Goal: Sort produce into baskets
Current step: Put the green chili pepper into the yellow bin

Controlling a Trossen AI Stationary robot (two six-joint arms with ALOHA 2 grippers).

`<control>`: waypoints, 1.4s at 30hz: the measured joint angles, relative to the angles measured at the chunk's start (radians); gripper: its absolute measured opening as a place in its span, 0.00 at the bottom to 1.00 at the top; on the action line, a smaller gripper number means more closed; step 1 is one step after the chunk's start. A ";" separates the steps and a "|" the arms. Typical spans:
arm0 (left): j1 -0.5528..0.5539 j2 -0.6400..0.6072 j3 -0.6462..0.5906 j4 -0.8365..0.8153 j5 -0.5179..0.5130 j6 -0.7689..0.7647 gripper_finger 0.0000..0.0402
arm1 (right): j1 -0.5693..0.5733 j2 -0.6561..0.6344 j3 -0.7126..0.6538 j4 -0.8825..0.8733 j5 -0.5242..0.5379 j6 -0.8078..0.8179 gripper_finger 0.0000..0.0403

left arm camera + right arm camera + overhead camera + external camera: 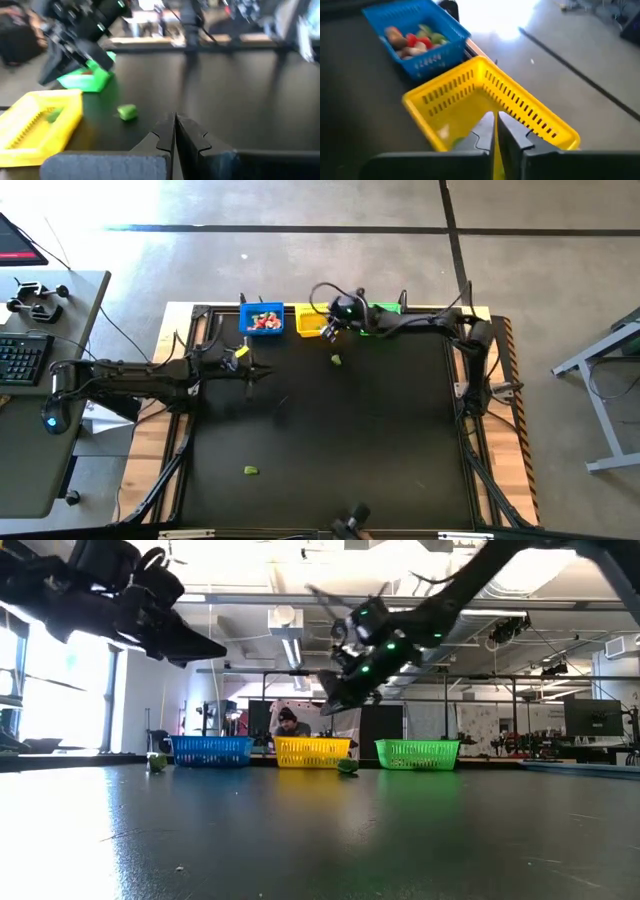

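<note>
Black matte tabletop [330,430]; concrete floor [300,270] around. Right gripper [494,131] over yellow square mesh basket [485,107], fingers together, empty. Left gripper [175,131] at nine o'clock, fingers closed, empty.

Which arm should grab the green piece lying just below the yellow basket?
Probably right: its pincer hovers over the yellow basket, close to that green piece. Left pincer sits farther away.

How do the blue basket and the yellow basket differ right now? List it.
1. The blue basket holds a heap of red, green and whitish produce; the yellow basket shows only a bit of green inside.
2. The right pincer, fingers together, hangs over the yellow basket; no arm is over the blue basket.
3. The blue basket sits at the row's end; the yellow is in the middle.
Both are square mesh baskets of like size.
</note>
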 joint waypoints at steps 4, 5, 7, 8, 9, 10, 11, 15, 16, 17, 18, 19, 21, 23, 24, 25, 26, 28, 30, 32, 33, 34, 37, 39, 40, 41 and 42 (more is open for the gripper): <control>-0.090 0.000 0.078 -0.197 0.008 0.063 0.00 | 0.035 -0.112 -0.200 0.165 0.007 0.058 0.05; -0.120 0.000 0.100 -0.252 0.019 0.075 0.00 | 0.048 -0.139 -0.248 0.193 0.010 0.066 0.04; -0.189 0.000 0.144 -0.368 0.027 0.076 0.00 | 0.080 -0.197 -0.339 0.248 0.016 0.070 0.02; -0.227 0.000 0.167 -0.423 0.027 0.067 0.00 | 0.098 -0.224 -0.378 0.272 0.028 0.071 0.01; -0.265 0.000 0.189 -0.476 0.025 0.051 0.00 | 0.116 -0.255 -0.415 0.293 0.037 0.072 0.01; -0.307 0.000 0.209 -0.522 0.017 0.033 0.00 | 0.135 -0.283 -0.452 0.309 0.055 0.074 0.01; -0.352 0.000 0.224 -0.556 -0.003 0.008 0.00 | 0.154 -0.308 -0.484 0.326 0.079 0.084 0.01; -0.549 0.007 0.279 -0.660 -0.127 -0.104 0.00 | 0.236 -0.397 -0.600 0.358 0.173 0.115 0.01; -0.599 0.012 0.290 -0.681 -0.158 -0.136 0.00 | 0.254 -0.413 -0.624 0.369 0.196 0.120 0.01; -0.646 0.018 0.300 -0.696 -0.186 -0.172 0.00 | 0.270 -0.426 -0.644 0.380 0.213 0.125 0.00; -0.694 0.024 0.308 -0.715 -0.213 -0.212 0.00 | 0.285 -0.435 -0.663 0.391 0.228 0.127 0.00; -0.738 0.034 0.315 -0.737 -0.243 -0.255 0.00 | 0.297 -0.441 -0.680 0.403 0.243 0.128 0.00; -0.817 0.062 0.337 -0.774 -0.300 -0.352 0.00 | 0.317 -0.447 -0.703 0.426 0.260 0.133 0.00; -0.879 0.100 0.357 -0.830 -0.338 -0.449 0.02 | 0.330 -0.449 -0.712 0.434 0.262 0.149 0.00; -0.905 0.127 0.364 -0.843 -0.343 -0.497 0.03 | 0.335 -0.449 -0.715 0.437 0.261 0.154 0.00; -0.926 0.154 0.371 -0.849 -0.343 -0.538 0.05 | 0.339 -0.449 -0.716 0.435 0.261 0.154 0.00; -0.945 0.182 0.377 -0.852 -0.342 -0.577 0.07 | 0.343 -0.449 -0.716 0.435 0.262 0.154 0.00; -0.974 0.240 0.395 -0.852 -0.329 -0.646 0.11 | 0.346 -0.449 -0.716 0.438 0.262 0.153 0.00; -0.994 0.299 0.416 -0.859 -0.299 -0.695 0.16 | 0.346 -0.449 -0.716 0.446 0.262 0.152 0.00; -1.009 0.356 0.439 -0.861 -0.267 -0.732 0.21 | 0.346 -0.449 -0.716 0.449 0.262 0.152 0.00; -1.014 0.380 0.449 -0.859 -0.255 -0.747 0.24 | 0.346 -0.449 -0.716 0.449 0.262 0.152 0.00; -1.018 0.404 0.460 -0.859 -0.244 -0.762 0.26 | 0.346 -0.449 -0.716 0.450 0.262 0.152 0.00; -1.023 0.467 0.489 -0.860 -0.235 -0.774 0.33 | 0.346 -0.449 -0.716 0.450 0.263 0.151 0.00; -1.023 0.501 0.503 -0.861 -0.235 -0.774 0.36 | 0.346 -0.449 -0.716 0.449 0.263 0.148 0.00; -1.023 0.517 0.507 -0.858 -0.235 -0.778 0.38 | 0.346 -0.449 -0.716 0.448 0.263 0.143 0.00; -1.023 0.532 0.508 -0.858 -0.235 -0.783 0.39 | 0.346 -0.449 -0.716 0.448 0.263 0.136 0.00; -1.023 0.545 0.508 -0.862 -0.235 -0.787 0.41 | 0.346 -0.449 -0.716 0.448 0.263 0.134 0.00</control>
